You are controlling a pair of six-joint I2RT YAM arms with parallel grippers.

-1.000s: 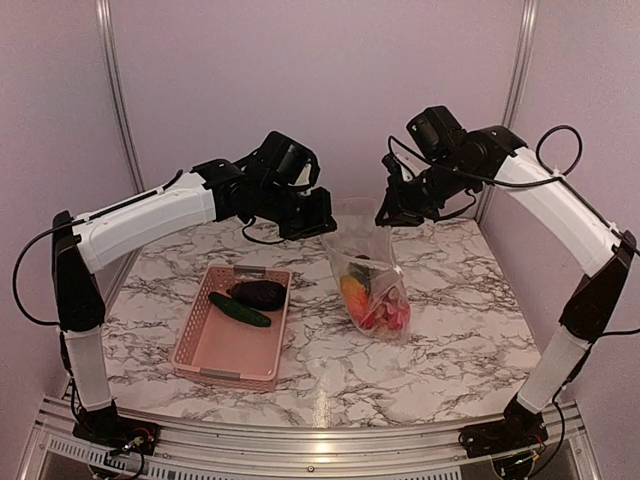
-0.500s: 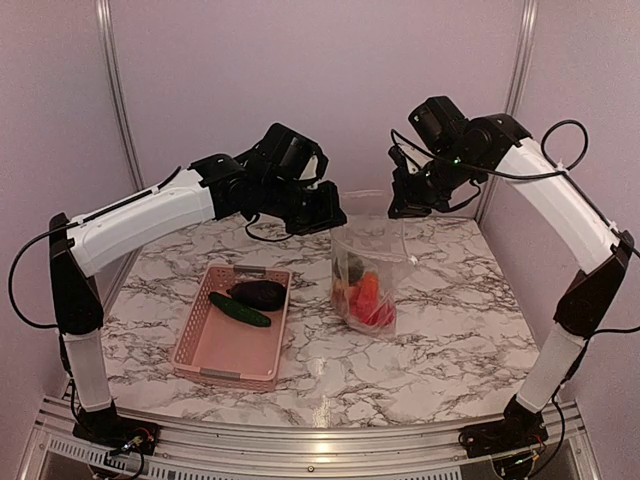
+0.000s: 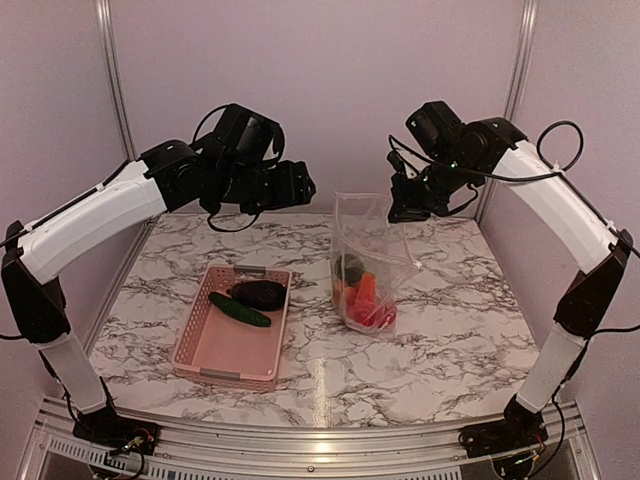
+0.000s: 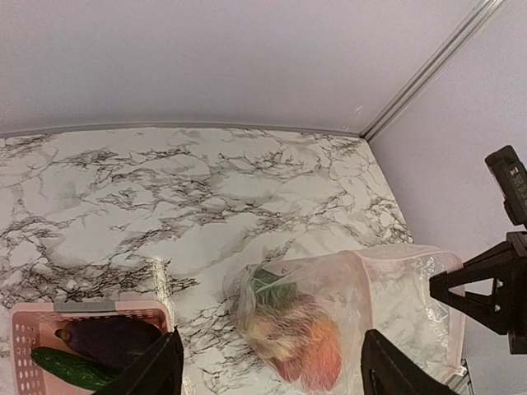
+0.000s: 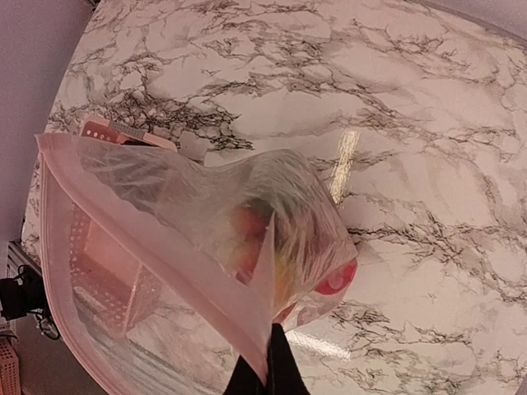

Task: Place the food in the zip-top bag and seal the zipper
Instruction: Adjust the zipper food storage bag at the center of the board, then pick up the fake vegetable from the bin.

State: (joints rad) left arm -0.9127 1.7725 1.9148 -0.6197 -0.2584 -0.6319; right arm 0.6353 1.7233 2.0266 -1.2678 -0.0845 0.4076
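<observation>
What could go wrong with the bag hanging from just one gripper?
1. The right gripper pinches only one corner of the zip-top bag, so its mouth may sag shut or slip free.
2. The left gripper is open, clear of the bag; the eggplant and cucumber in the pink basket could catch on a sagging mouth.

The top camera is looking down from behind over the tabletop [image 3: 450,330]; both wrist cameras are facing down nearer, sharing the zip-top bag [image 4: 387,288].

Food [image 3: 365,300] inside bag [image 3: 365,225] indistinct, possibly overlapping; basket [image 4: 23,350] cut by frame edge.
</observation>
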